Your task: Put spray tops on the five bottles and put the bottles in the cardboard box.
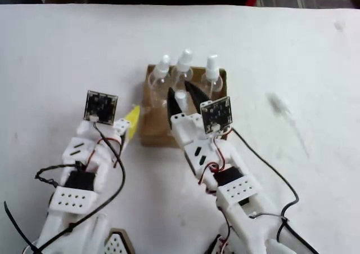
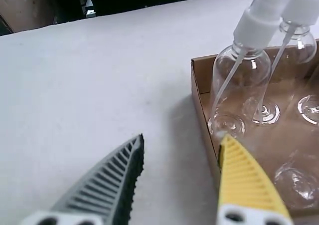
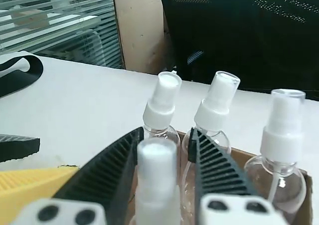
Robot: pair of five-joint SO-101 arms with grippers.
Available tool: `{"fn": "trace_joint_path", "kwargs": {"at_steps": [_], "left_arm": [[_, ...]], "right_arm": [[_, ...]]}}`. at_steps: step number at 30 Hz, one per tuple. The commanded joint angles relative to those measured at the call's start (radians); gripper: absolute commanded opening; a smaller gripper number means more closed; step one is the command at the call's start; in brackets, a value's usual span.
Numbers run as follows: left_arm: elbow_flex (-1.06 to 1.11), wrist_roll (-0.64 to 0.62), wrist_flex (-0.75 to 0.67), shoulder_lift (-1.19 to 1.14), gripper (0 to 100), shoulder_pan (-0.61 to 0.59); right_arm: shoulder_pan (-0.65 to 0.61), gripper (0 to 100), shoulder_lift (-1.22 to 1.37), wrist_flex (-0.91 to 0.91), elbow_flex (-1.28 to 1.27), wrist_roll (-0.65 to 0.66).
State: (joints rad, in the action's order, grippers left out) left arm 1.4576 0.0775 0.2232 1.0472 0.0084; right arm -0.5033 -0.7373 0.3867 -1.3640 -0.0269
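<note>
Right gripper (image 1: 180, 92) sits mid-frame in the high view, black jaws spread narrowly around the fourth bottle (image 1: 181, 100), down in the cardboard box (image 1: 152, 133). Three capped bottles (image 1: 183, 71) line the box's upper edge. Left gripper (image 2: 182, 140) gapes wide at the box's left wall.

Clear bottles (image 1: 159, 87) w/ white spray tops (image 1: 184, 57), plain brown cardboard box (image 1: 151, 133), white table (image 1: 67, 45), left gripper (image 2: 182, 137) w/ one yellow & one grey ribbed finger, right gripper (image 1: 180, 89) black, ribbed too, arms (image 1: 79, 178) white.
</note>
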Motion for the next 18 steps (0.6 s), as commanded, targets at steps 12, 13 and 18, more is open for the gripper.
{"fn": "trace_joint_path", "kwargs": {"at_steps": [12, 13, 18], "left_arm": [[-0.009, 0.012, -0.023, 0.025, 23, 0.002], [-0.009, 0.012, -0.023, 0.024, 23, 0.002], [-0.009, 0.012, -0.026, 0.022, 23, 0.002]], "right_arm": [[0.004, 16.9, -0.012, -0.007, 0.038, -0.003], [0.004, 19.2, -0.012, -0.007, 0.041, -0.008], [0.004, 23.4, -0.012, -0.007, 0.041, -0.009]]}}
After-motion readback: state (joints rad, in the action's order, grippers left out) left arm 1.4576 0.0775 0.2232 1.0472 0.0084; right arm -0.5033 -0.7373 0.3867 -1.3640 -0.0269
